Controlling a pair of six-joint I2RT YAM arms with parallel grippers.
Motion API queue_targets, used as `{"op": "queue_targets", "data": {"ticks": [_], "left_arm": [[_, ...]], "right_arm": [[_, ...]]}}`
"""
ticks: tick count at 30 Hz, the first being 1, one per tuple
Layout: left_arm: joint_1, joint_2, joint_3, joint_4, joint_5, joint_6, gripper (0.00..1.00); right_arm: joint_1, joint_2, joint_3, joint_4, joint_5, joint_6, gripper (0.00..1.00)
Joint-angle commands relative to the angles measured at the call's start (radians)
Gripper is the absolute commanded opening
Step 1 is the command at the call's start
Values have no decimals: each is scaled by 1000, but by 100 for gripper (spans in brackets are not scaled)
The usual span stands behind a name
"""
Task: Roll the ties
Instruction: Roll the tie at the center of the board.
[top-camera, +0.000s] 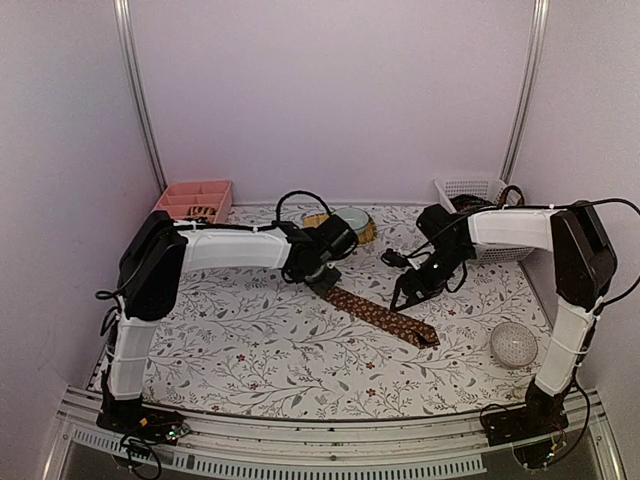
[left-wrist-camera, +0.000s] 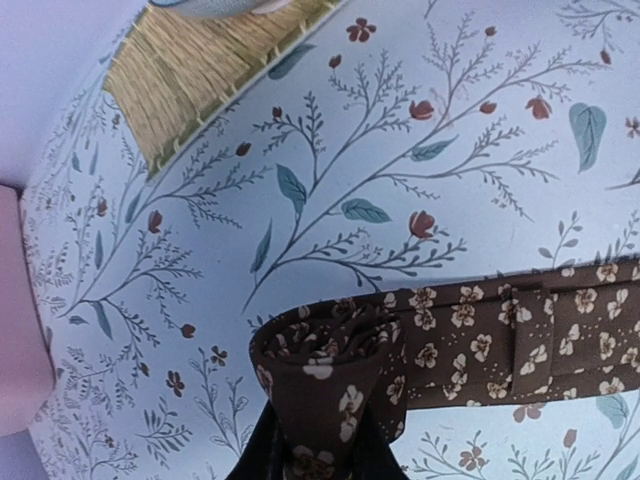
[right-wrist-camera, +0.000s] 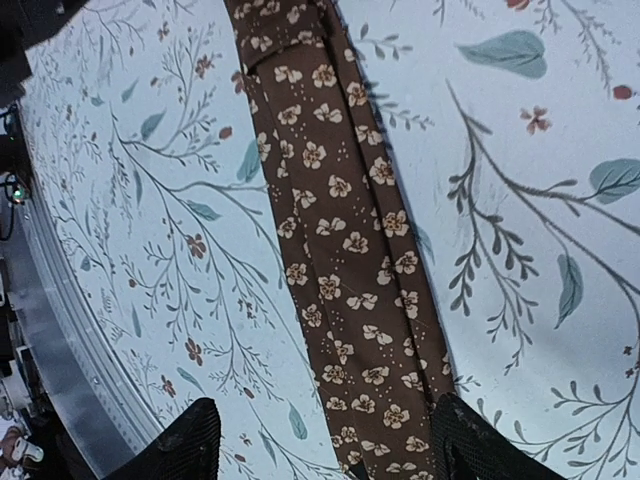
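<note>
One brown tie with small cream flowers lies slantwise across the middle of the floral cloth. Its left end is wound into a small roll. My left gripper is shut on that roll, dark fingers either side of it. From the roll the tie's flat length runs off to the right. My right gripper hovers over the flat part of the tie, open. Its two black fingertips stand wide on either side of the fabric without touching it.
A pink divided tray sits at the back left and a white basket at the back right. A yellowish woven mat holding a bowl lies behind the left gripper. A clear dimpled bowl rests near the right arm.
</note>
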Motion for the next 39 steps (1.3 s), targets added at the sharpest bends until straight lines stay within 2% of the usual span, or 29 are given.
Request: {"op": "queue_targets", "data": {"ticks": [1, 7, 19, 31, 39], "left_arm": [[-58, 81, 114, -135, -196, 47, 6], [-93, 160, 166, -194, -289, 59, 6], [-134, 204, 171, -163, -452, 77, 3], [-100, 137, 90, -44, -399, 12, 3], [-105, 151, 61, 6, -460, 26, 0]], "right_arm": [[-81, -33, 68, -28, -138, 19, 73], [-148, -57, 66, -19, -183, 25, 74], [-154, -54, 62, -21, -228, 30, 74], [-153, -41, 37, -16, -242, 25, 74], [-154, -36, 24, -13, -248, 23, 74]]}}
